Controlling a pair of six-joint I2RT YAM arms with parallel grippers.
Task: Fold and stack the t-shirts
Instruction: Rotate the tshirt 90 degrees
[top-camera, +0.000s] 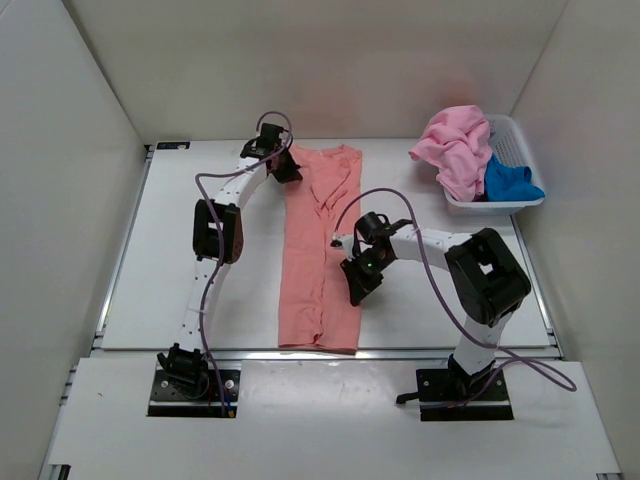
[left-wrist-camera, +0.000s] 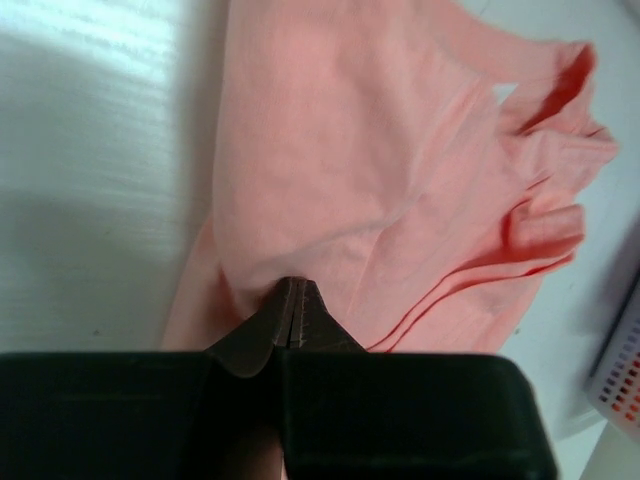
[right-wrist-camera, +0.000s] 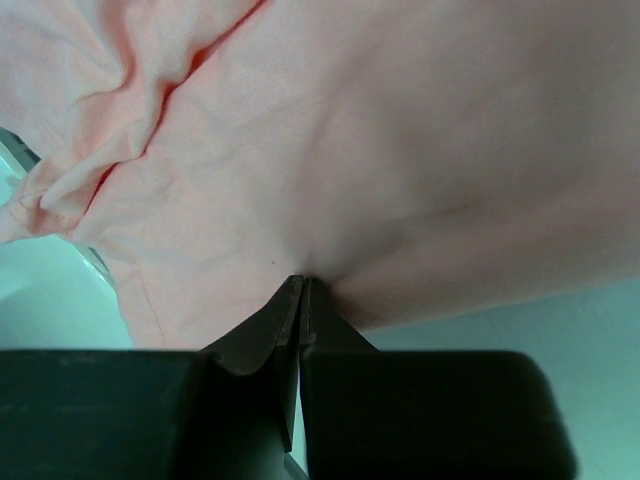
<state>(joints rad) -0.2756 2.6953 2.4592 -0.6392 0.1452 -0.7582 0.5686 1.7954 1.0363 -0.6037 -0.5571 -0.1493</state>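
Note:
The salmon-coral t-shirt (top-camera: 315, 250) lies as a long narrow folded strip down the middle of the table. My left gripper (top-camera: 284, 170) is shut on the shirt's far left edge, pinching cloth (left-wrist-camera: 330, 200) at the fingertips. My right gripper (top-camera: 355, 290) is shut on the shirt's right edge near the near end, cloth (right-wrist-camera: 400, 150) pinched between the tips. The lighter pink t-shirt (top-camera: 455, 145) is bunched over the near-left rim of the basket. The bright blue t-shirt (top-camera: 510, 182) lies crumpled in the basket beside it.
The white plastic basket (top-camera: 515, 135) stands at the far right corner of the table. White walls close in the table on three sides. The table's front edge runs just below the shirt's near end.

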